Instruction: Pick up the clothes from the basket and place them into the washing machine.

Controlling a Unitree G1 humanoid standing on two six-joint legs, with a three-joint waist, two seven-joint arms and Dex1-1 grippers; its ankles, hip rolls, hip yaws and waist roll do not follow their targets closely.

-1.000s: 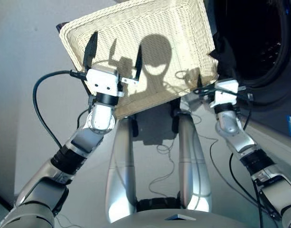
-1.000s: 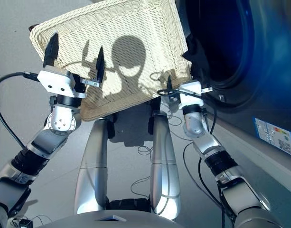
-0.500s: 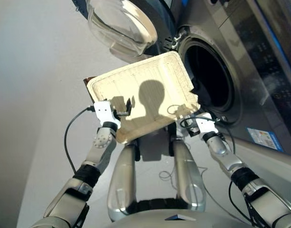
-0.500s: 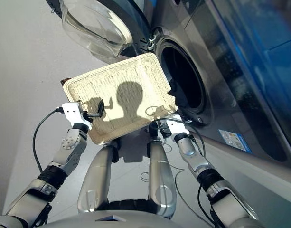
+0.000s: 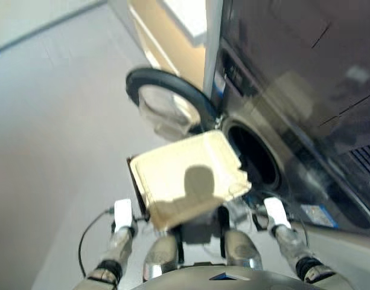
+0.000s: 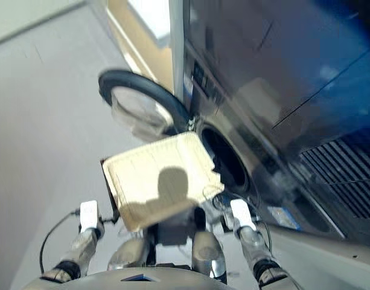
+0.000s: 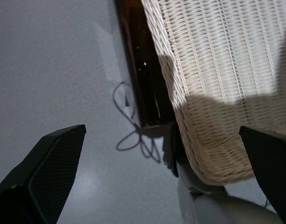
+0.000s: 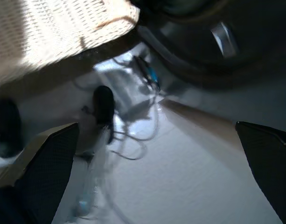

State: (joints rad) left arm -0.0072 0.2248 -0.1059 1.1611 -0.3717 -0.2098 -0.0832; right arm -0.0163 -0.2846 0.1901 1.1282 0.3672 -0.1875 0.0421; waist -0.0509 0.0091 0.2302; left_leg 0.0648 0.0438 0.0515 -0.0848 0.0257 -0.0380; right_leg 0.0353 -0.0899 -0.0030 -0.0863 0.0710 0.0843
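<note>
Sitting bare, the cream woven basket (image 5: pixel 185 181); both end effectors gape empty.

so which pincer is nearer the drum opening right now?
Right. The right pincer sits just below the washing machine's drum opening, by the basket's near right corner. The left pincer is across the basket, off its left edge.

— Where are the arms?
— Both low and forward, wrists up. The left hand (image 7: pixel 161 177) has its fingers (image 7: pixel 49 163) spread wide.
— The right hand (image 8: pixel 156 177)?
— Its fingers (image 8: pixel 45 158) are likewise wide apart, holding nothing.
</note>
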